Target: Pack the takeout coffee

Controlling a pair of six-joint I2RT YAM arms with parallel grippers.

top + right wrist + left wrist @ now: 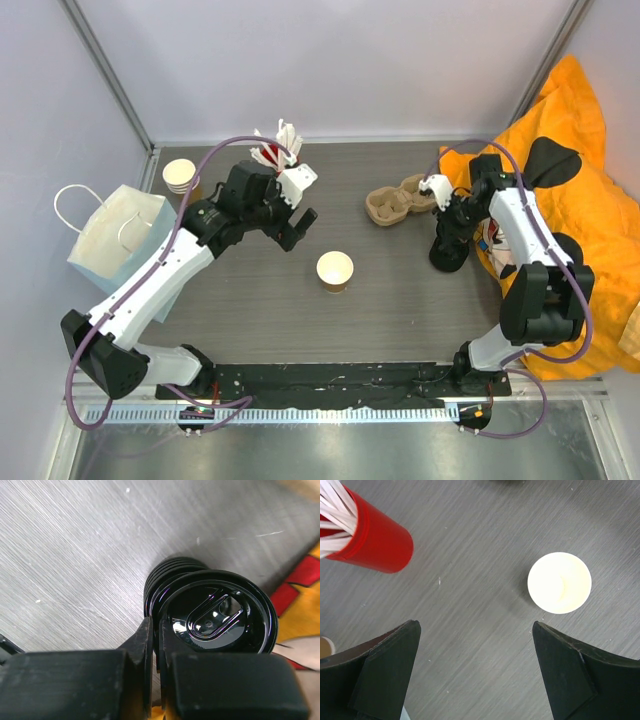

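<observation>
Right jaws pinching black lid (220, 615), left jaws wide

A red cup of white sticks (375, 537) stands ahead-left of the left gripper (475, 626). A black lid (220, 615) touches the right gripper (154, 630).

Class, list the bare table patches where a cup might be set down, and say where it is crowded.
Bare: the wide strip between paper cup and arm bases; the far middle between red cup and cup carrier. Crowded: the right edge, with carrier, lid stack pinched by the right gripper, and orange cloth; the left, with bag and left gripper.
</observation>
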